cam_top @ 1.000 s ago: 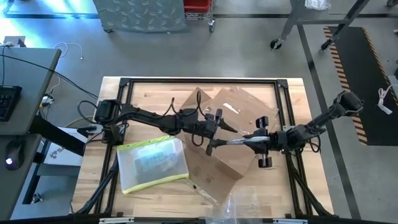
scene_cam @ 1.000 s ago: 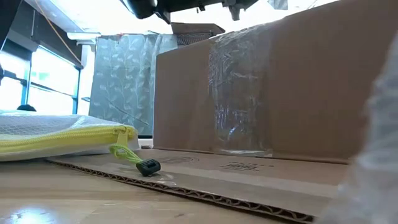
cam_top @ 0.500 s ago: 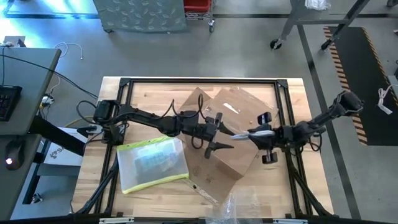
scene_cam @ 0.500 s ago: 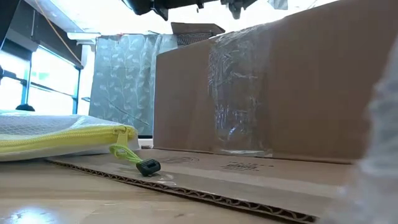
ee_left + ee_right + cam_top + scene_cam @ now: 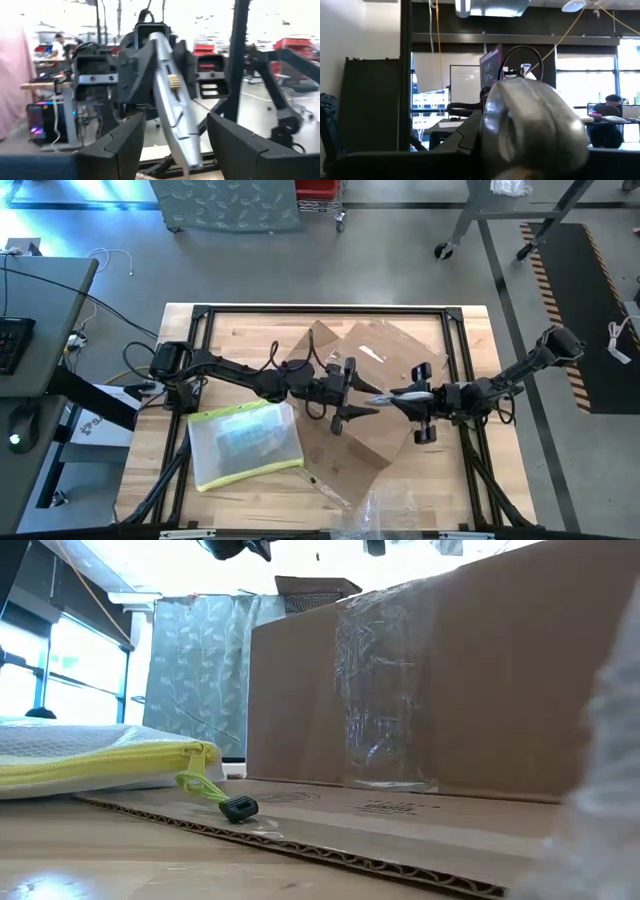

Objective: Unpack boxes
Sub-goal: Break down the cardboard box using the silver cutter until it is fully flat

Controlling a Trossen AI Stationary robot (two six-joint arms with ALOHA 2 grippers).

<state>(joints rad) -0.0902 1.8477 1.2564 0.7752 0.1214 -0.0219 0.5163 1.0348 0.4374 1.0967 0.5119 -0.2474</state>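
The brown cardboard box (image 5: 378, 345) stands mid-table with one flap (image 5: 380, 825) lying flat on the wood; its taped wall (image 5: 480, 680) fills the low view. Above the box, my right gripper (image 5: 408, 395) is shut on a silver utility knife (image 5: 172, 115) that points toward my left gripper (image 5: 360, 395). My left gripper (image 5: 175, 150) is open. Its two fingers stand on either side of the knife's free end, apart from it. My right gripper pinches the knife's rear part (image 5: 402, 394) between its two fingers. It comes roughly level from the table's right side, with the fingers lying along the knife. The knife (image 5: 530, 125) is lifted clear above the box, and its free end (image 5: 370, 396) points toward the table's left.
A clear zip pouch with a yellow edge (image 5: 245, 442) lies at the near left beside the box, its yellow pull (image 5: 215, 795) resting on the flap. Crinkly clear film (image 5: 375, 515) sits at the near edge. A black frame (image 5: 320, 310) borders the tabletop.
The knife in my right gripper has swung its free end a little toward the table's far edge, from beside my left gripper's near finger to midway between both fingers. My left gripper has rolled slightly at the wrist without shifting place.
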